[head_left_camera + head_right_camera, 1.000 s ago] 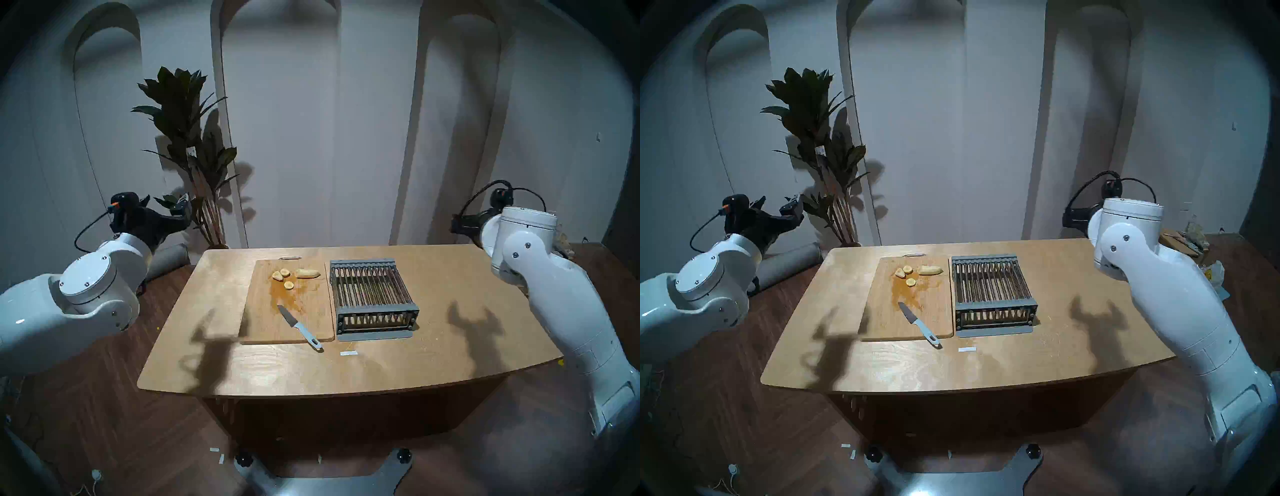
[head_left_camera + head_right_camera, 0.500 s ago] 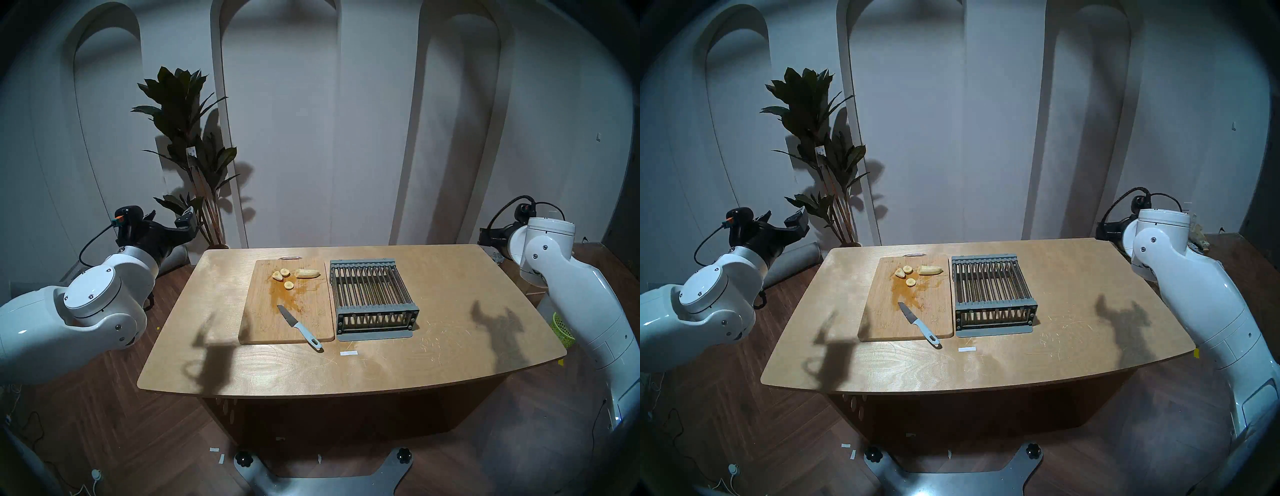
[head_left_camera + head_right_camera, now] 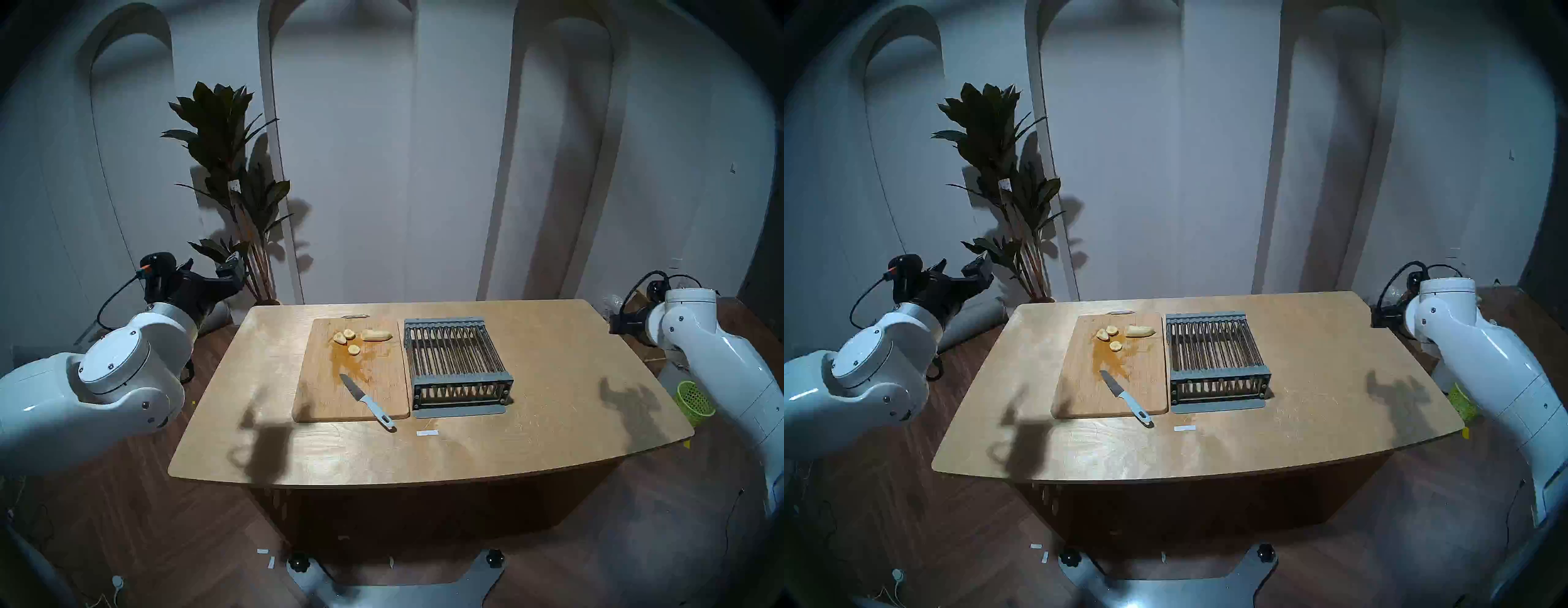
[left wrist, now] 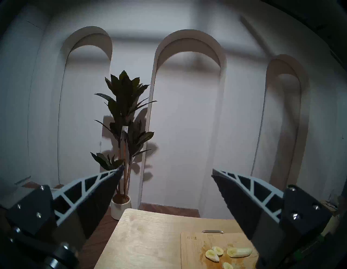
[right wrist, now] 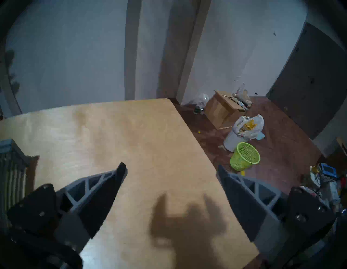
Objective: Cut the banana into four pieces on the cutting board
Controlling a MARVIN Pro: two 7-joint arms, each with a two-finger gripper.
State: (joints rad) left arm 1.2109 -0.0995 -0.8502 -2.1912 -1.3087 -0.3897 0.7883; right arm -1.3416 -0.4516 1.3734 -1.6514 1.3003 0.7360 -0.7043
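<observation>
The banana lies cut at the far end of the cutting board [image 3: 331,395]: a stub [image 3: 376,335] and three round slices [image 3: 339,338]. A knife [image 3: 365,401] with a grey handle lies on the board's near right part, its handle over the edge. My left gripper [image 3: 210,268] is open and empty, off the table's far left corner; its wrist view [image 4: 167,169] shows the board [image 4: 191,253] and stub [image 4: 239,252] below right. My right gripper [image 5: 170,166] is open and empty above the table's right edge.
A grey slatted metal rack [image 3: 456,365] stands right of the board on the wooden table [image 3: 551,403]. A white strip [image 3: 427,433] lies near the front. A potted plant [image 3: 237,191] stands behind left. A green basket [image 5: 245,156] and boxes sit on the floor at right.
My right arm has swung outward to the right and lower, away from the table. My left arm has shifted slightly down. Banana pieces and knife have not moved.
</observation>
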